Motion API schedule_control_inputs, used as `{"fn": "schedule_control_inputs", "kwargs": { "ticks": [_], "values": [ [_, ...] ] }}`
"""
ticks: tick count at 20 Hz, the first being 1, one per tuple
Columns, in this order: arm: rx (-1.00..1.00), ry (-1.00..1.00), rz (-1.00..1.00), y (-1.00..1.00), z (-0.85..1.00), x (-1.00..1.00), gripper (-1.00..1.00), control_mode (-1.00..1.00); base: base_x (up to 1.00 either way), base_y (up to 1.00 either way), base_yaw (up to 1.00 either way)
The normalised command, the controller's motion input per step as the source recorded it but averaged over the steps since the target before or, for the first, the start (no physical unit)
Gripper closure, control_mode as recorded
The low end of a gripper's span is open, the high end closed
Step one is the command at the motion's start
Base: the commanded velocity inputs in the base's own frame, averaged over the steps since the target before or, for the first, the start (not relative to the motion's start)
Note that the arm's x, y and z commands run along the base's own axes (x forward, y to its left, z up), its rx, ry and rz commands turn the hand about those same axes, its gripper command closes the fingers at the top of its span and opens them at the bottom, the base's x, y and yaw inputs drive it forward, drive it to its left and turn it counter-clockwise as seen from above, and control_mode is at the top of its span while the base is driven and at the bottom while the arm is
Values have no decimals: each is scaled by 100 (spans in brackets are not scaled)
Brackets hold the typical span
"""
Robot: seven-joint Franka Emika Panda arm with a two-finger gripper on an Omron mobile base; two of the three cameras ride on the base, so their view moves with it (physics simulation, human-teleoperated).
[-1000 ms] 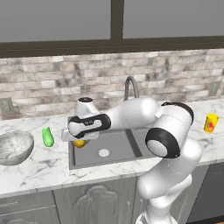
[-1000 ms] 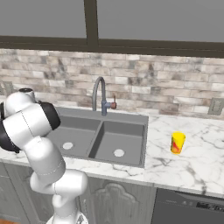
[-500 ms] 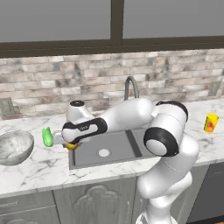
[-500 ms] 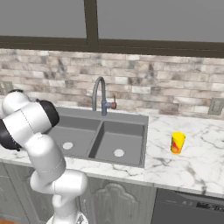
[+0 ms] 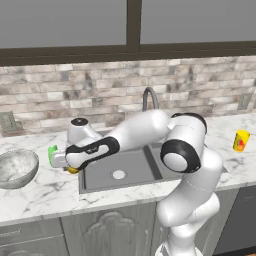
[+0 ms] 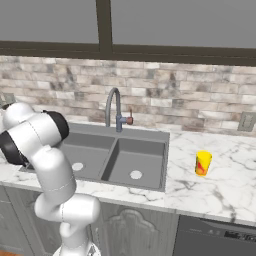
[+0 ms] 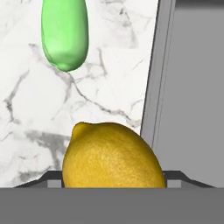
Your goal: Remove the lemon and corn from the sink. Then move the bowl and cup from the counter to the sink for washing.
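In the left base view, the bowl (image 5: 17,168) sits on the counter (image 5: 45,192) at left; just right of it the corn (image 5: 52,152) lies beside the gripper (image 5: 64,163), which grips the lemon (image 5: 73,170) near the sink (image 5: 131,170) rim. The cup (image 5: 241,140) stands at far right; the hand view shows lemon low center, corn upper left.

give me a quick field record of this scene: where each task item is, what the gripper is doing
lemon: close in front of the hand camera, over the marble counter just beside the sink edge
corn: on the counter, left of the sink
bowl: on the counter, far left
cup: upright on the counter, right of the sink
sink: both basins show only drains
gripper: above the counter at the sink's left edge, lemon at its tips
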Motion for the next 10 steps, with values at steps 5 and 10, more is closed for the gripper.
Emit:
{"fn": "schedule_control_inputs", "kwargs": {
  "ticks": [5, 10],
  "values": [
    [0, -3, 0, 26, -1, 0, 100, -100, 0, 0, 0],
    [2, -5, 0, 19, -7, 0, 100, -100, 0, 0, 0]
  ]
}}
